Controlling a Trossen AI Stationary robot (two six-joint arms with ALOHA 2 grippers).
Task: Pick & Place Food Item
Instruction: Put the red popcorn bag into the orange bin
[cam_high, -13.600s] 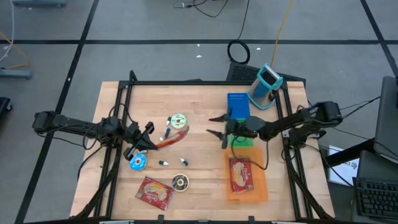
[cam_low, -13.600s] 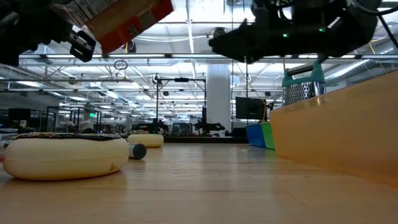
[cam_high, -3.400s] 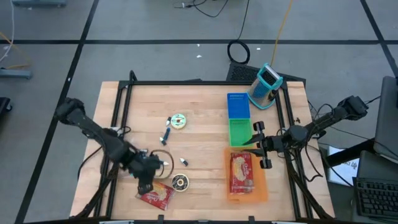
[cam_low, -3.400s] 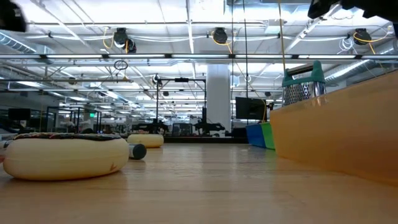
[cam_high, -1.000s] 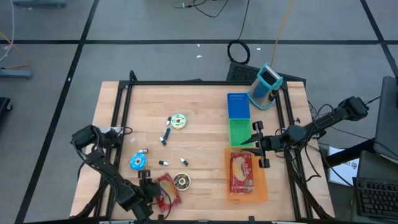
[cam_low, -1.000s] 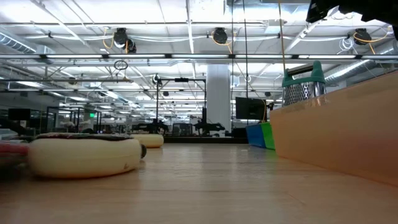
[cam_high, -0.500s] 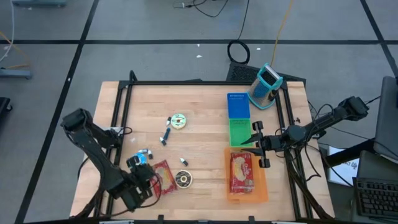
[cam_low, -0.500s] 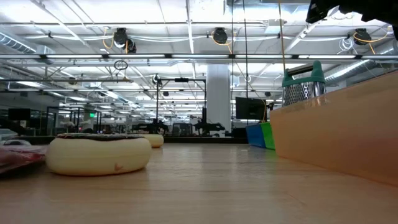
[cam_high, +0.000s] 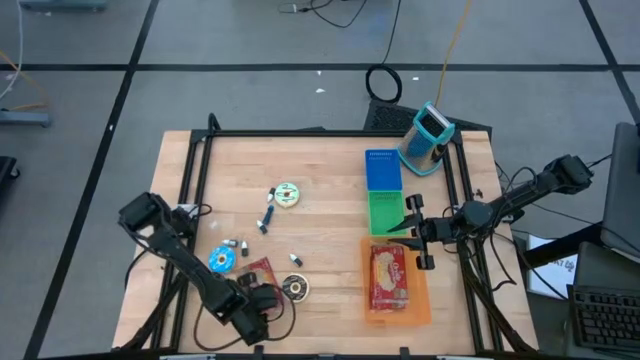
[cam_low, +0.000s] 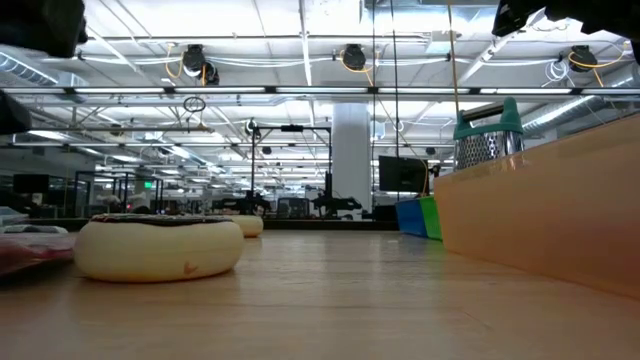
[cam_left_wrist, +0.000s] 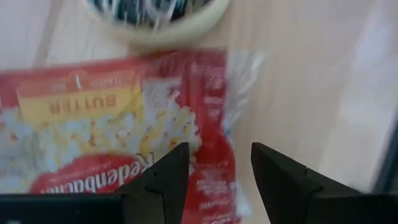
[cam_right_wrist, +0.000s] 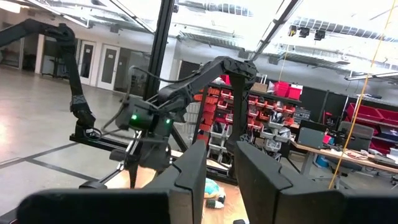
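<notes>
Left wrist view showed left gripper open, empty, over popcorn bag lying flat near the table's near-left edge beside a toy donut; judged light, crinkly, slippery, best pinched at an edge.

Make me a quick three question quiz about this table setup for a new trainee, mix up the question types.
1. True or false: the orange tray already holds a red food packet.
2. Which colour bin sits between the blue bin and the orange tray? A) yellow B) green C) white
3. Fill in: the left gripper is over a packet of butter ______ next to a toy donut.

Key: 1 true. 2 B, the green bin. 3 popcorn. The left gripper's fingers stand apart above the packet, not closed on it; the right gripper waits by the bins.
</notes>
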